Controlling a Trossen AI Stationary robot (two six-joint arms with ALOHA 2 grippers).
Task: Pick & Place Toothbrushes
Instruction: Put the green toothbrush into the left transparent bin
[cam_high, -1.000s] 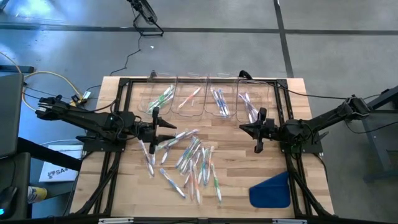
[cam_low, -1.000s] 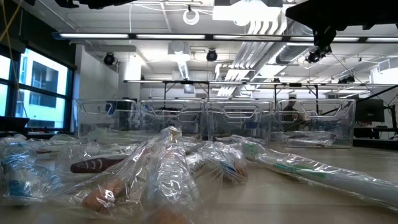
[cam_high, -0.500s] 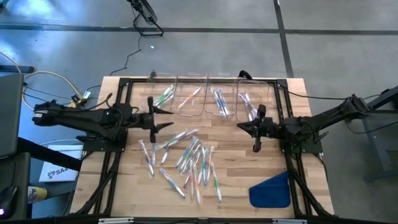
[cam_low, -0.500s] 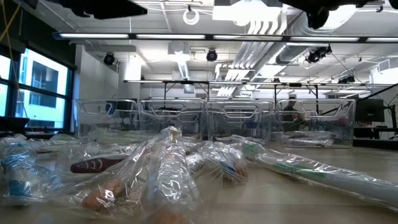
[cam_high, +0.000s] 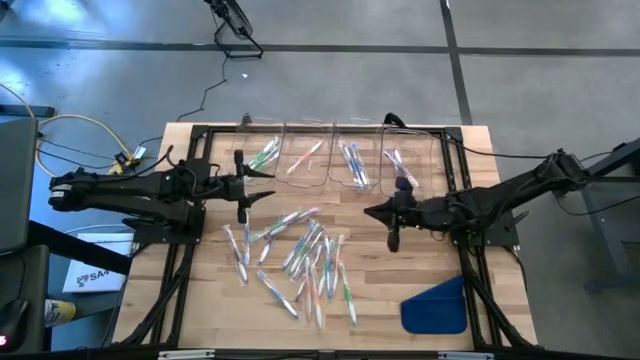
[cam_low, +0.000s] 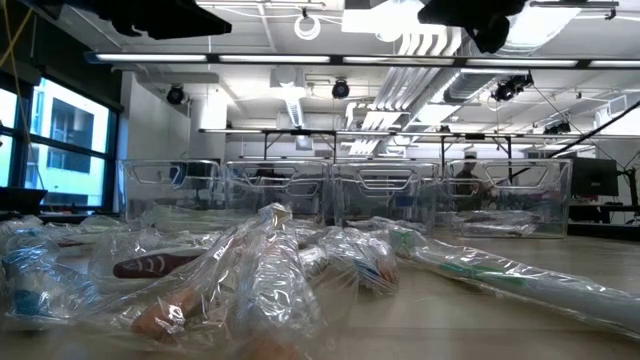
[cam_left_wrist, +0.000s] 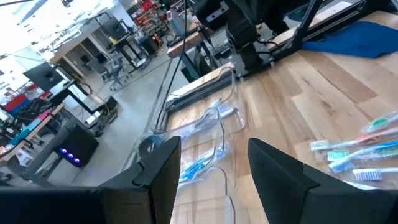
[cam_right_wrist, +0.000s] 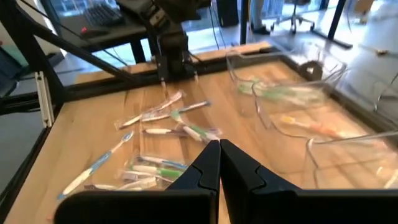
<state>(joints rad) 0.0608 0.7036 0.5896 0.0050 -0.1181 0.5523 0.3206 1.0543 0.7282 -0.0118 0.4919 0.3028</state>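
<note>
Several toothbrushes (cam_high: 300, 255) lie loose in clear wrappers in the middle of the wooden table; they fill the foreground of the low view (cam_low: 270, 280). More toothbrushes lie in the clear bins (cam_high: 262, 155) along the far edge. My left gripper (cam_high: 262, 186) hangs open above the table, just near of the leftmost bin, with nothing between its fingers (cam_left_wrist: 273, 177). My right gripper (cam_high: 368, 212) is shut and empty, raised over the table to the right of the pile; its wrist view looks across the pile (cam_right_wrist: 168, 134).
Four clear bins (cam_high: 352, 162) stand side by side at the far edge, seen as a row in the low view (cam_low: 380, 195). A blue flat piece (cam_high: 435, 305) lies at the near right corner. A black frame (cam_high: 190, 240) borders the table.
My left gripper has swung toward the table's far edge, up to the leftmost bin, staying open. My right gripper has gone toward the table's left, closer to the pile, staying shut. The toothbrushes have not moved.
</note>
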